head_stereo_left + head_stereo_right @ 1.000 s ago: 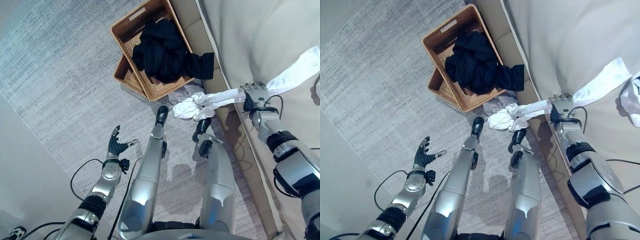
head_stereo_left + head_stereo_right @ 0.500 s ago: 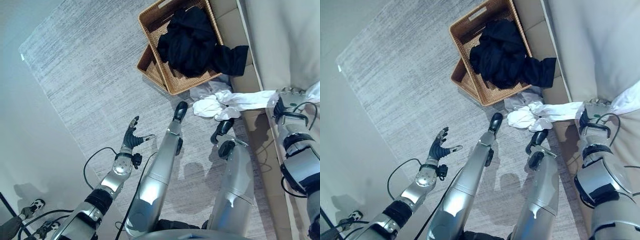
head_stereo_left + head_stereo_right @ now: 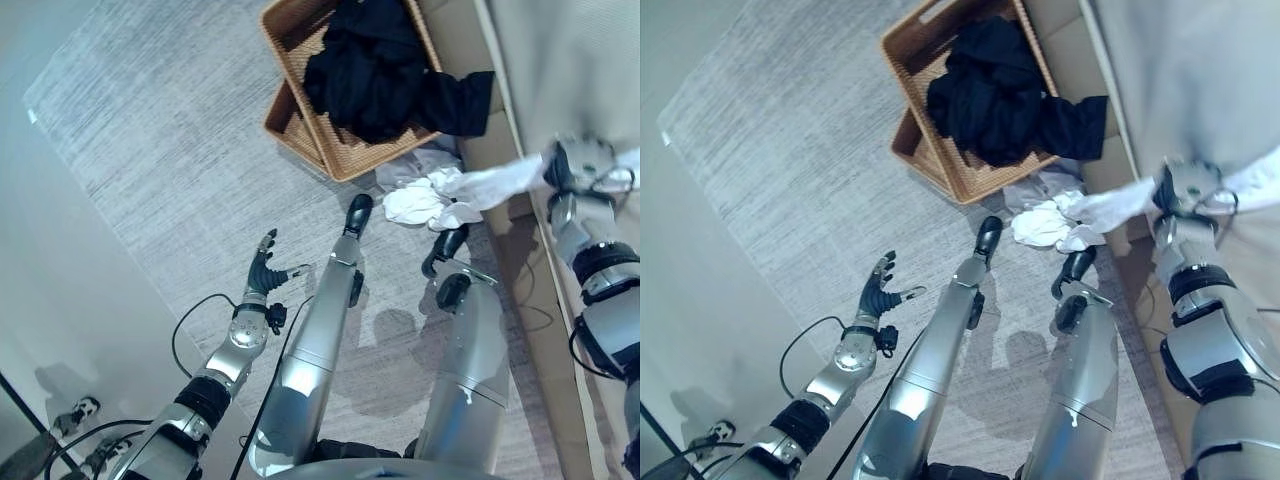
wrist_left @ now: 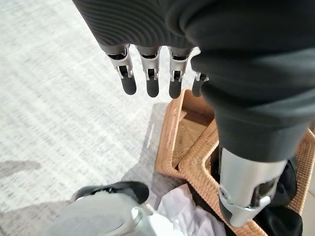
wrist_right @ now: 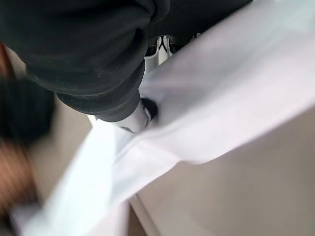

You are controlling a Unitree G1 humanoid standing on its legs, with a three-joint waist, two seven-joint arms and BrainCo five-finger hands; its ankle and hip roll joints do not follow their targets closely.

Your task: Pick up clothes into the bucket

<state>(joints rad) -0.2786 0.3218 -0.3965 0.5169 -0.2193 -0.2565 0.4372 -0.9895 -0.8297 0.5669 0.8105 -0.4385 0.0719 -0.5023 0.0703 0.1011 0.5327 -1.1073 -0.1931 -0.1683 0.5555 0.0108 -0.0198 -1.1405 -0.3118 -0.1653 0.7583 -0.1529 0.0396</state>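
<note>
The robot's right hand is up by the edge of the beige bed, fingers curled round a white garment that stretches from the hand down to a crumpled heap on the grey carpet, just beside the wicker basket. That basket sits in a second one and holds a pile of black clothes, one black piece drooping over its rim towards the bed. The left hand hangs out over the carpet well away from all that, fingers straight and spread, holding nothing
</note>
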